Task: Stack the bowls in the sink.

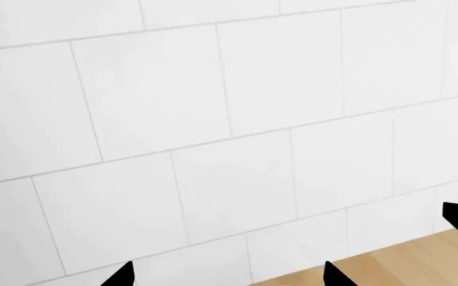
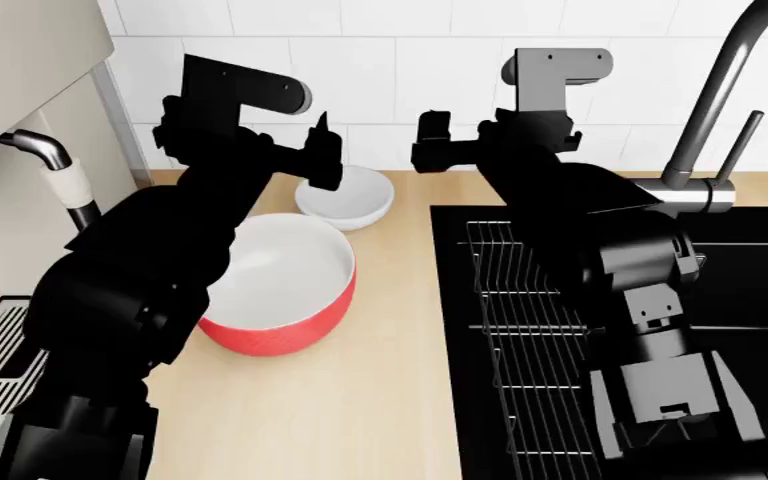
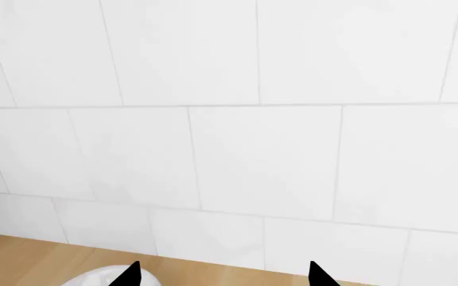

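Hands: both black and up in the air near the tiled wall, nothing in either one.
Left hand (image 2: pixel 320 150): hovers right over the white bowl; in its wrist view two dark fingertips (image 1: pixel 121 275) sit well apart with only tile between them, so it looks spread wide.
Right hand (image 2: pixel 427 140): over the back of the desk, between the white bowl and the sink's corner; its wrist view shows two tips (image 3: pixel 129 275) apart too, open, with a sliver of white bowl rim just below.
White bowl (image 2: pixel 348 203): small, plain white all over, smooth and round, upright on the desk close to the wall.
Red bowl (image 2: pixel 284 285): bigger, red outside, clean white inside, upright on the desk just in front of the white one, partly hidden by the left arm.
Sink (image 2: pixel 758 270): wide matte black basin to the right of both bowls, neither bowl in it.
Wire rack (image 2: pixel 511 330): lies along the sink's left side.
Tap (image 2: pixel 711 120): tall steel, behind the basin.
Desk (image 2: pixel 384 390): light wood.
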